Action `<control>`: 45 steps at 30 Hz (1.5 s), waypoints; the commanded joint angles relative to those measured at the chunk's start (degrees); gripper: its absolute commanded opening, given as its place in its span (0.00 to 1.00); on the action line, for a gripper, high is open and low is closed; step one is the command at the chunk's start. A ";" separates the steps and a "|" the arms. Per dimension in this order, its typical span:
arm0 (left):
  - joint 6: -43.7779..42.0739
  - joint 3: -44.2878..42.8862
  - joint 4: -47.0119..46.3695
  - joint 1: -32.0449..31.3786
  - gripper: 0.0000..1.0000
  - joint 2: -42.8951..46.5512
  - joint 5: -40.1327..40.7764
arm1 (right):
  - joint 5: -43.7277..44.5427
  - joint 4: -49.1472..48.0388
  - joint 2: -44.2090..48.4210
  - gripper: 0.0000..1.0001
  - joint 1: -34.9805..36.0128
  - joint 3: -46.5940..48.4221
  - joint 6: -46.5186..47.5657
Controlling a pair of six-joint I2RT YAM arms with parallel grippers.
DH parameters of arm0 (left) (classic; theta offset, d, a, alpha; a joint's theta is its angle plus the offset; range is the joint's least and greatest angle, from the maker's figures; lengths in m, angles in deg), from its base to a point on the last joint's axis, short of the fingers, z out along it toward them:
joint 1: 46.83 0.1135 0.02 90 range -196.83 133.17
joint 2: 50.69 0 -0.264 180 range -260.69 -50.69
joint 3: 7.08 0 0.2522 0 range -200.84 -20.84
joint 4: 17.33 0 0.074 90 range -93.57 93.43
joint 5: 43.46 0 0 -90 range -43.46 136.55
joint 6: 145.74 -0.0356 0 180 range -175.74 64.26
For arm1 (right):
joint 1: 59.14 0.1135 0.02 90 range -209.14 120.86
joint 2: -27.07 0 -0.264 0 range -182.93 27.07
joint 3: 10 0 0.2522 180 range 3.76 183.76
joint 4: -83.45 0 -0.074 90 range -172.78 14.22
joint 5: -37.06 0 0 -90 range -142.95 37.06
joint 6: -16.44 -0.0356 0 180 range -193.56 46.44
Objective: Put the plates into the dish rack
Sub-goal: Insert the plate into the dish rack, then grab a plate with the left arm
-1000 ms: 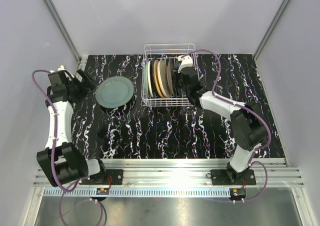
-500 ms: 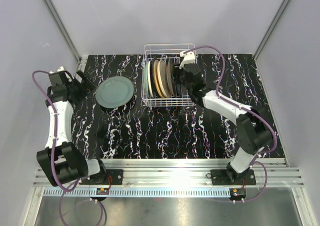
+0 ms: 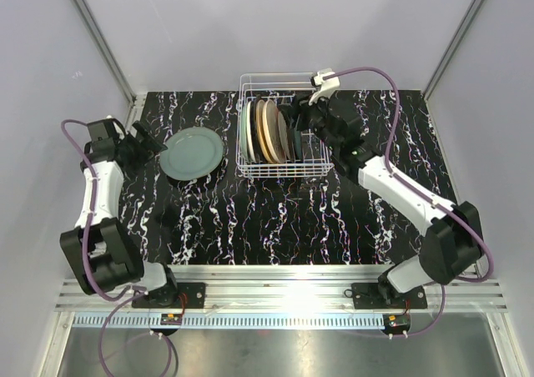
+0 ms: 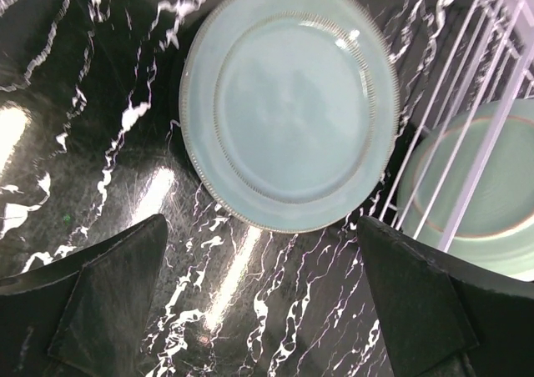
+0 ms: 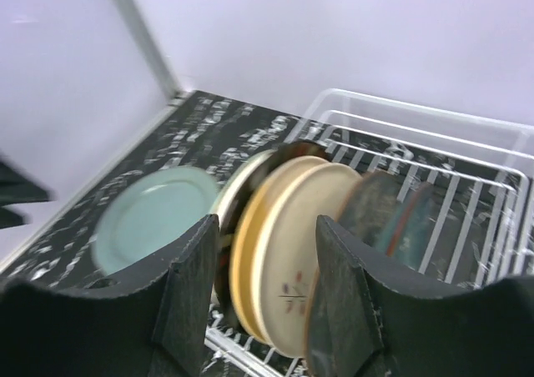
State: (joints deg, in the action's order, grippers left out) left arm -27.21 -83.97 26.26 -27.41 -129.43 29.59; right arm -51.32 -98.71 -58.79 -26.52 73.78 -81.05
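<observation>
Hovering low over the table (image 3: 275,218), the left gripper (image 4: 261,219) had its jaws spread fully, nothing between them. The pale green plate (image 4: 288,102) lay straight ahead of the fingertips, its near rim just past them in the left wrist view. The plate was flat on the table, face up. Being round, it had no long axis to line up on, so only the rim edge facing the gripper mattered. Beyond the plate's far side stood the dish rack (image 3: 284,81), just beside the plate but not touching it. So gripper, plate and rack sat roughly in one line, left to right in the top view. The right gripper (image 5: 265,227) was above the rack with its jaws parted and nothing clamped. The racked plates (image 3: 267,131) stood on edge below it, packed toward the rack's left side, with free wire to their right. My read: the left arm was clearly nearer the loose plate, while the right had the rack's left part in between. The pick probably hinges on getting a finger under that near rim, since the plate lay flush. It would then need tipping upright to match the standing plates.
</observation>
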 commanded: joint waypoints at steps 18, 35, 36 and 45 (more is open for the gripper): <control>4.25 0.47 -11.63 2.90 0.89 -20.57 -14.43 | -12.97 -0.69 15.20 0.58 0.43 -12.44 4.85; 3.02 -2.52 -10.05 3.08 0.68 -29.45 -12.14 | -14.11 -2.54 13.53 0.57 0.43 -16.84 1.33; 3.02 -2.61 -9.87 2.99 0.66 -29.63 -12.14 | -14.20 -2.45 13.70 0.57 0.43 -16.84 1.42; 1.26 -2.44 -6.28 2.99 0.40 -29.89 -9.51 | -14.20 -1.22 15.64 0.56 0.43 -16.84 0.28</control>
State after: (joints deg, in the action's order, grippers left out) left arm -23.93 -85.76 17.41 -24.63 -158.50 17.35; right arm -64.65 -99.28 -45.55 -26.46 56.67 -79.69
